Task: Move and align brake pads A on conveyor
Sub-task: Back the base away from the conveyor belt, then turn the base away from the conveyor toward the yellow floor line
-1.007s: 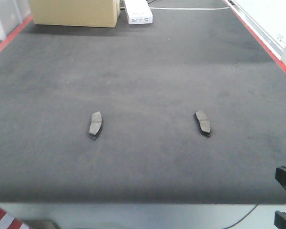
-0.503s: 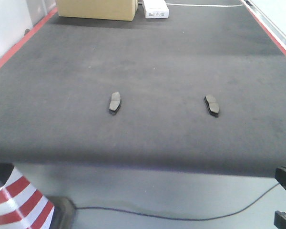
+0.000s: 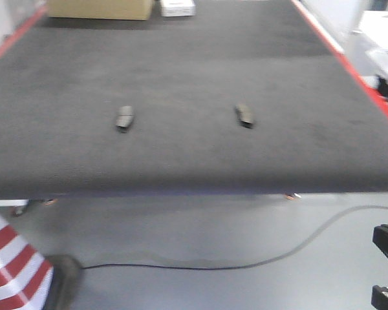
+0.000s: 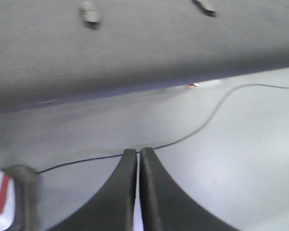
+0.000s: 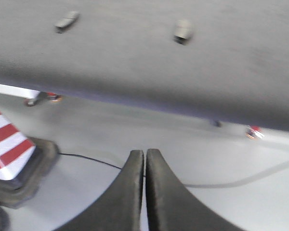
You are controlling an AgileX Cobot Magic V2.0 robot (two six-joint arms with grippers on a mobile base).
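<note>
Brake pads A lie flat on the conveyor (image 3: 181, 58), and two of them are in sight. One pad (image 3: 124, 118) sits toward the left of the front view and the other pad (image 3: 244, 115) to its right. They are well apart from each other and both set back from the belt's near edge.

At the far end of the belt a cardboard box (image 3: 97, 8) and a small white box (image 3: 178, 6) stand near each other. The frame cuts off their tops, so what they hold cannot be told.

Only the front view shows these two boxes and the red edge strips (image 3: 368, 90). The wrist views show the grippers, with both pads small and blurred near their top edges.

The left gripper (image 4: 137, 152) hangs over the grey floor below the belt's edge, its two fingers pressed together with nothing between them. The right gripper (image 5: 144, 153) is the same, tips closed on each other and empty.

On the floor are one red-and-white striped cone (image 3: 13, 271) at the near left and one black cable (image 3: 246, 261) trailing across
</note>
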